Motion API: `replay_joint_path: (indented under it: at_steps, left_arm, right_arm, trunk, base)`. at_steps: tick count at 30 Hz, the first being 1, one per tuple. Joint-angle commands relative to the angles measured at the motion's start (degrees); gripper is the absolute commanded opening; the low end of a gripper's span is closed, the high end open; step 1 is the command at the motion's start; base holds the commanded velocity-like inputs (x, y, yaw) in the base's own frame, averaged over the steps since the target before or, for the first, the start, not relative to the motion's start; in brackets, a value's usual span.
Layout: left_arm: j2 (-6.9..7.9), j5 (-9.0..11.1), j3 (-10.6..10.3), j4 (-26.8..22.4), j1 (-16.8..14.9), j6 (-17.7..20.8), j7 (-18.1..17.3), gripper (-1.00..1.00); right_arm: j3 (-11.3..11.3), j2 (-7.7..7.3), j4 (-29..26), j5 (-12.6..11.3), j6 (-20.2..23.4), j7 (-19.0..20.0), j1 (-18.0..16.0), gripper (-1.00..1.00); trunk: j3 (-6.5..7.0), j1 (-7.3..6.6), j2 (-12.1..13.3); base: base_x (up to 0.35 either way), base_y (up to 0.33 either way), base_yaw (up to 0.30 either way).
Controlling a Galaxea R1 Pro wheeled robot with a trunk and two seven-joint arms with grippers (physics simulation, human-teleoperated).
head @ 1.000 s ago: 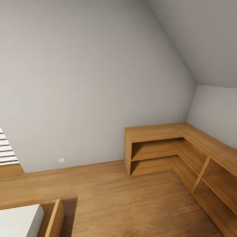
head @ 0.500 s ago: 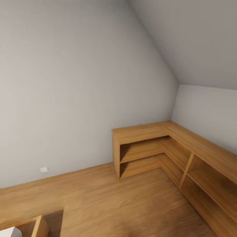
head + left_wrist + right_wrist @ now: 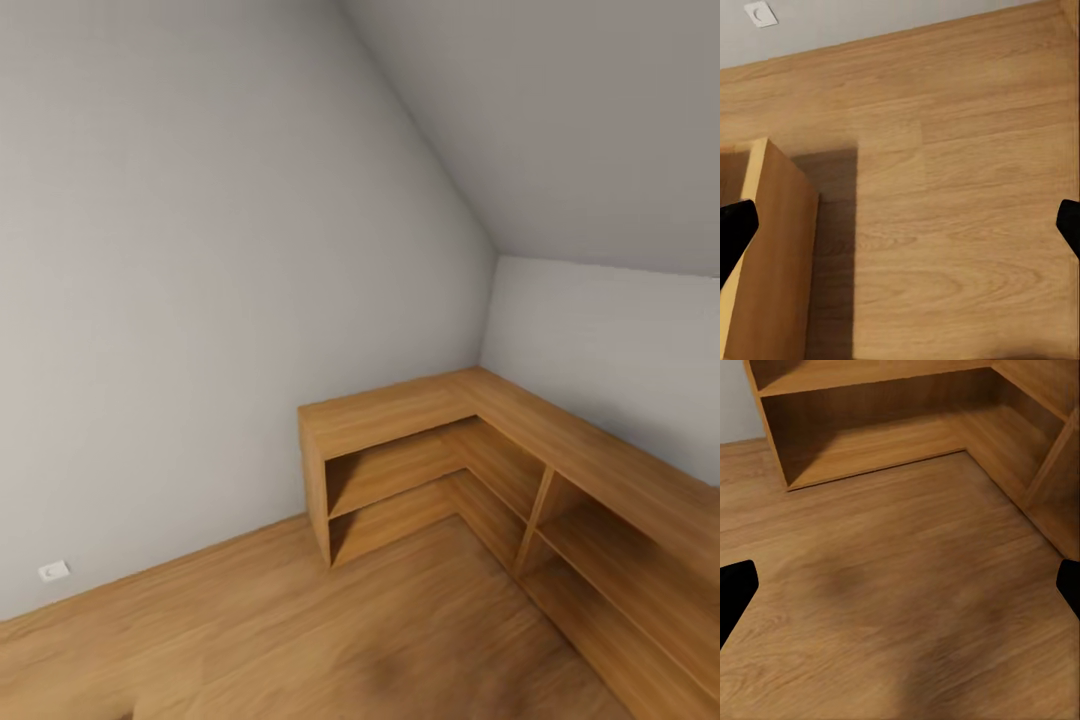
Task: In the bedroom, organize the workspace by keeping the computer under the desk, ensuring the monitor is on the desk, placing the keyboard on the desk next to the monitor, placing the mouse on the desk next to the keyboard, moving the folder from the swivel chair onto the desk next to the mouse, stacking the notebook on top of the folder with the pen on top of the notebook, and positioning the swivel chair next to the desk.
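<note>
I am in the bedroom, facing a corner under the grey sloped ceiling [image 3: 560, 120]. The desk, computer, monitor, keyboard, mouse, folder, notebook, pen and swivel chair are out of view. In the left wrist view my left gripper [image 3: 902, 229] is open, its black fingertips [image 3: 735, 225] wide apart over bare wood floor [image 3: 945, 187]. My right gripper [image 3: 902, 589] is also open over the floor, with nothing between its fingertips [image 3: 1069, 585].
Low L-shaped wooden shelving [image 3: 420, 440] fills the corner and runs along the right wall; the right wrist view looks at its open shelves [image 3: 870, 442]. A wooden frame corner [image 3: 772, 255] lies under the left gripper. A white wall socket [image 3: 54, 571] sits low on the wall.
The head view has swung to the right: the shelving has slid left in the picture, and the bed corner and striped panel at lower left have left it.
</note>
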Motion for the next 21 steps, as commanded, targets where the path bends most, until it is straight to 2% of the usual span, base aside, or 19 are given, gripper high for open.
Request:
replay_joint_path:
  at_steps: [1,7,21]
  left_arm:
    - [0.00,0.0,-0.5,0.0,0.0,-0.1,0.6,1.00]
    - [0.00,0.0,-0.5,0.0,0.0,-0.1,0.6,1.00]
    - [0.00,0.0,-0.5,0.0,0.0,-0.1,0.6,1.00]
  right_arm:
    - [0.5,0.04,0.1,-0.2,-0.2,-0.3,-0.1,1.00]
    - [0.5,0.04,0.1,-0.2,-0.2,-0.3,-0.1,1.00]
    - [0.5,0.04,0.1,-0.2,-0.2,-0.3,-0.1,1.00]
  trunk:
    - [-0.09,0.04,-0.1]
    - [-0.09,0.04,-0.1]
    - [-0.09,0.04,-0.1]
  base:
    - [0.309,0.000,-0.263]
    - [0.166,0.000,-0.263]
    - [0.010,0.000,-0.263]
